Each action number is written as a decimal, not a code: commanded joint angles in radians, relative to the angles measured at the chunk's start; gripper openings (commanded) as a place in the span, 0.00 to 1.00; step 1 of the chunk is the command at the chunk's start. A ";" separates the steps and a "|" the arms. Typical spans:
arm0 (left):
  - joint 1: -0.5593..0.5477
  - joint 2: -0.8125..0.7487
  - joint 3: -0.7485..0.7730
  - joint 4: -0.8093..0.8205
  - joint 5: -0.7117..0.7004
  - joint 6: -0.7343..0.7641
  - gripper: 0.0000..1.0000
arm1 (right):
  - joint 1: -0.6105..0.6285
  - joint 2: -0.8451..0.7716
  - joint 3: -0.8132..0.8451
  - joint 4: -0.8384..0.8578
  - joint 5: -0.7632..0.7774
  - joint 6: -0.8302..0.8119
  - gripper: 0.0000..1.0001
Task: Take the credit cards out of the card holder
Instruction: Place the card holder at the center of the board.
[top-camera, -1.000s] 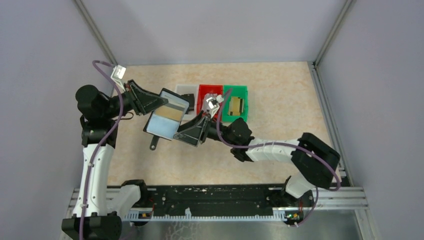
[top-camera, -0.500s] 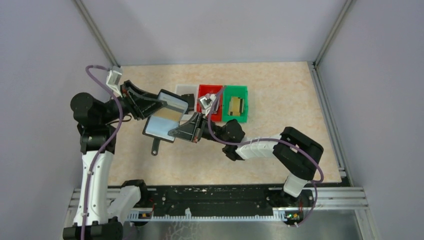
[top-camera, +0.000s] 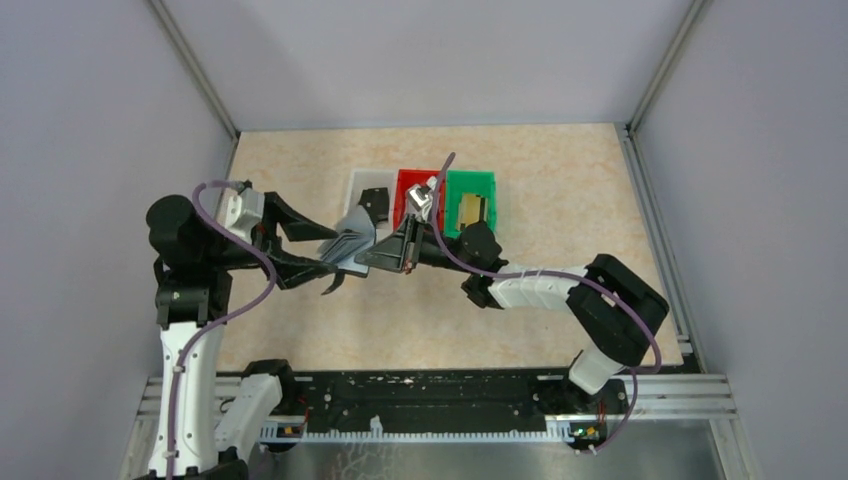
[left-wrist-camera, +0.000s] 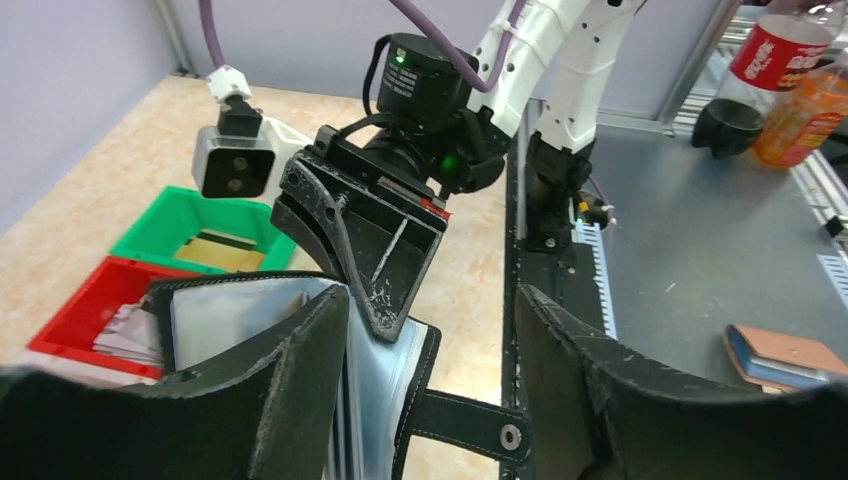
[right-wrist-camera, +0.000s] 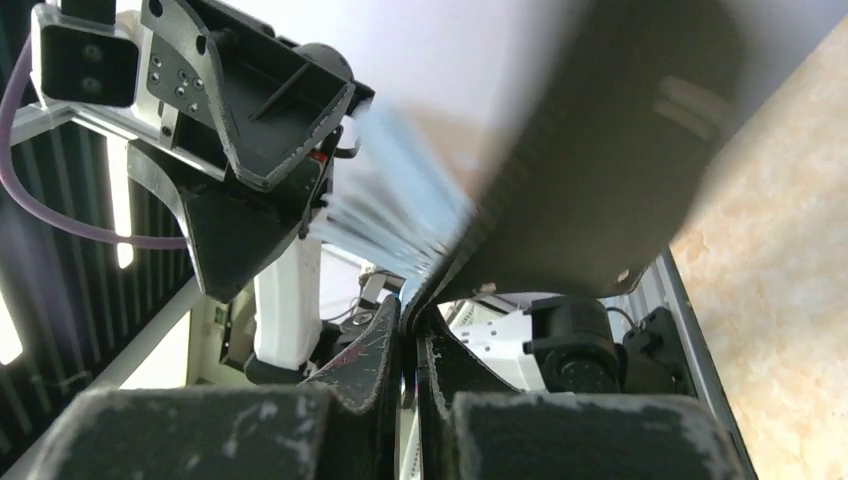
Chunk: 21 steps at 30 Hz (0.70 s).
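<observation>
The black card holder (top-camera: 352, 243) hangs edge-on above the table between both arms, its clear sleeves (left-wrist-camera: 375, 390) fanned and its strap tab (left-wrist-camera: 470, 425) sticking out. My right gripper (top-camera: 364, 258) is shut on the holder's cover edge (right-wrist-camera: 600, 150), jaws pinched together around it. My left gripper (top-camera: 322, 250) is open wide around the holder; the sleeves rest against one of its fingers (left-wrist-camera: 290, 400), and the other finger (left-wrist-camera: 590, 400) stands well apart. A gold credit card (top-camera: 472, 210) lies in the green bin (top-camera: 490, 185), and a black card (top-camera: 374, 203) in the white bin (top-camera: 362, 180).
A red bin (top-camera: 408, 180) sits between the white and green bins at the back centre and holds a pale grey card (left-wrist-camera: 125, 330). The black rail (top-camera: 430, 400) runs along the near edge. Grey walls enclose the table on three sides.
The right gripper shut on the holder's edge. The left gripper opened and swung lower. The holder turned from facing up to edge-on and shifted slightly right.
</observation>
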 joint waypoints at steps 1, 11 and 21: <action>0.002 0.049 -0.022 -0.205 0.144 0.169 0.65 | -0.012 -0.063 0.006 0.040 -0.046 -0.018 0.00; 0.001 0.079 -0.040 -0.266 0.108 0.225 0.59 | -0.033 -0.211 0.096 -0.638 -0.102 -0.450 0.00; 0.001 0.098 -0.008 -0.311 -0.014 0.230 0.79 | -0.038 -0.210 0.125 -1.188 -0.139 -0.746 0.00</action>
